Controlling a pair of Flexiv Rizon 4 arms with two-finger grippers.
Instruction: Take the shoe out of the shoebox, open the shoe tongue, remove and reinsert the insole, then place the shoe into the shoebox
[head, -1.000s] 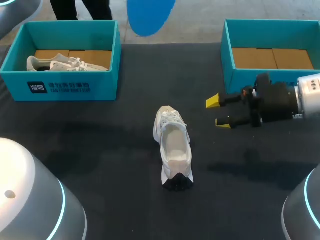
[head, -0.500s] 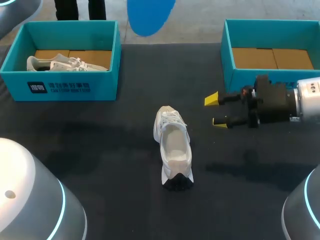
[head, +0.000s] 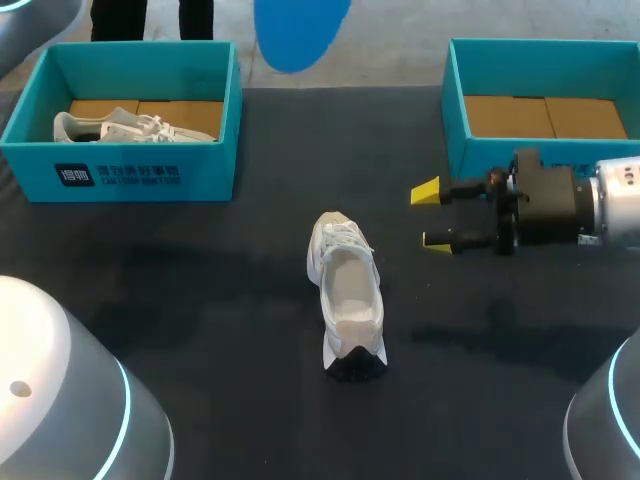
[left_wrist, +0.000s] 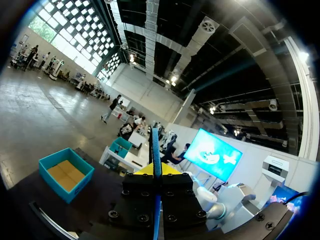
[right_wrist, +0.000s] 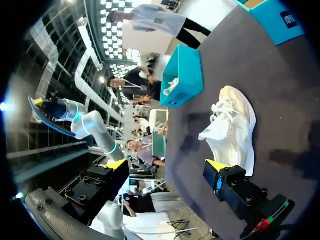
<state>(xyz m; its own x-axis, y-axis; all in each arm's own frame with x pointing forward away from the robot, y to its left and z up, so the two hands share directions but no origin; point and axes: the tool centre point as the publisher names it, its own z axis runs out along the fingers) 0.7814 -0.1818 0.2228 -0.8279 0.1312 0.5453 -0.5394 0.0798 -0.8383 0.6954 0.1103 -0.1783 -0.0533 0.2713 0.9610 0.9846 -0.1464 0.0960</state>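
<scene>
A white shoe lies on the dark table's middle, toe toward the far side, its opening empty; ahead of the right gripper it shows as well. A blue insole hangs high over the table's far edge. In the left wrist view this insole stands edge-on between the yellow tips, and my left gripper is shut on it. My right gripper hovers open to the right of the shoe, fingers pointing left at it, nothing between them.
The left teal shoebox at the far left holds another white shoe. An empty right teal shoebox stands just behind my right gripper. Grey arm housings fill both near corners.
My right gripper has edged slightly left and toward the far side, staying open. The shoe and the held insole have not moved.
</scene>
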